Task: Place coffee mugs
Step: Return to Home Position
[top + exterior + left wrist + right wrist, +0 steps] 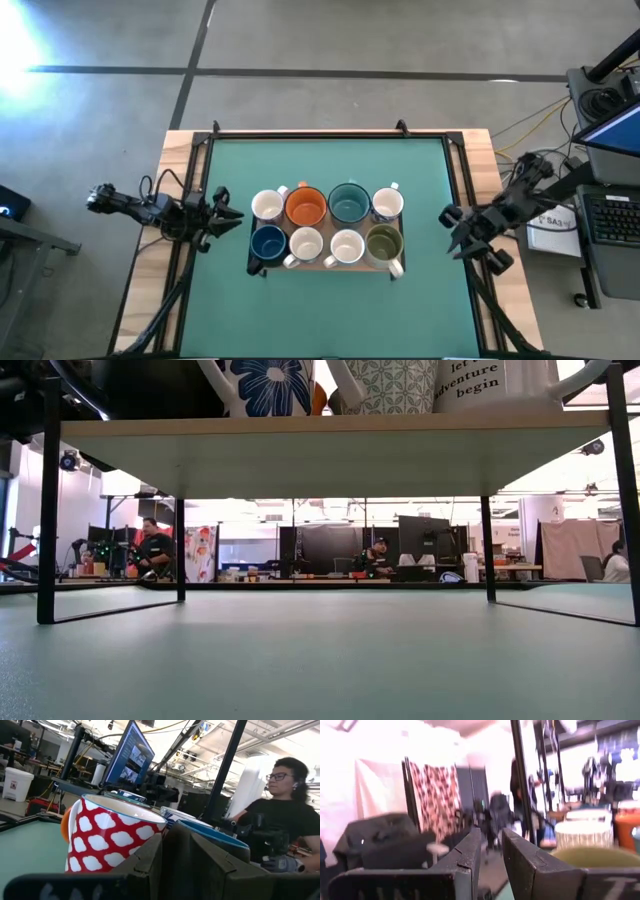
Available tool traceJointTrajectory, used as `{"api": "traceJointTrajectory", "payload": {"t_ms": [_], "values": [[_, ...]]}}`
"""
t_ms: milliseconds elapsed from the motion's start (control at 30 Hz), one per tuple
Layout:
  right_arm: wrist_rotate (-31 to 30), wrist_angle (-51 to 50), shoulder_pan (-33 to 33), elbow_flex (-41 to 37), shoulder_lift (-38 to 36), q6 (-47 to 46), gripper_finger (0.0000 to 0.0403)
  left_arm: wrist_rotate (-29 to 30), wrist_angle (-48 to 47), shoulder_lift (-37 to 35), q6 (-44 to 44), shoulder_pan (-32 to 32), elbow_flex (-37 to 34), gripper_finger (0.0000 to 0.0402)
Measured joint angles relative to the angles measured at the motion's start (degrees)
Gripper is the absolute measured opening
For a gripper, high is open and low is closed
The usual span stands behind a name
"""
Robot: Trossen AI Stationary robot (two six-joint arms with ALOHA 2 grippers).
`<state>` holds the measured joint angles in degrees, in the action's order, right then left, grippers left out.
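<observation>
Eight coffee mugs (305, 243) in two rows on shelf (300, 445); only low view shows flower and lettering prints. Left gripper (232, 215), right gripper (452, 232) flank it, fingers nearly together.

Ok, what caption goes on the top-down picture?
Eight mugs line the shelf in two rows; left gripper and right gripper wait either side.

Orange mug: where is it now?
High view: the orange mug stands on the shelf mid-table, in the picture's upper row, second from the left, between a white mug and the teal mug.
</observation>
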<state>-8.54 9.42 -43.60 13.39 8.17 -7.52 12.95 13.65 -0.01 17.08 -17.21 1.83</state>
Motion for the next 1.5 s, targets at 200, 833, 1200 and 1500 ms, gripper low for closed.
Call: {"api": "traceJointTrajectory", "payload": {"t_ms": [200, 833, 1200, 1500], "values": [[2.4, 11.2, 0.0, -6.2, -2.1, 3.8, 0.0068, 0.0, 0.0, 0.0, 0.0, 0.0, 0.0, 0.0082], [8.8, 11.9, 0.0, -12.7, -3.9, 11.2, 0.0068, 0.0, 0.0, 0.0, 0.0, 0.0, 0.0, 0.0082], [8.5, 11.9, 0.0, -12.7, -3.8, 8.6, 0.0068, 0.0, 0.0, 0.0, 0.0, 0.0, 0.0, 0.0082], [8.5, 11.9, 0.0, -12.7, -3.8, 7.5, 0.0068, 0.0, 0.0, 0.0, 0.0, 0.0, 0.0, 0.0082]]}}
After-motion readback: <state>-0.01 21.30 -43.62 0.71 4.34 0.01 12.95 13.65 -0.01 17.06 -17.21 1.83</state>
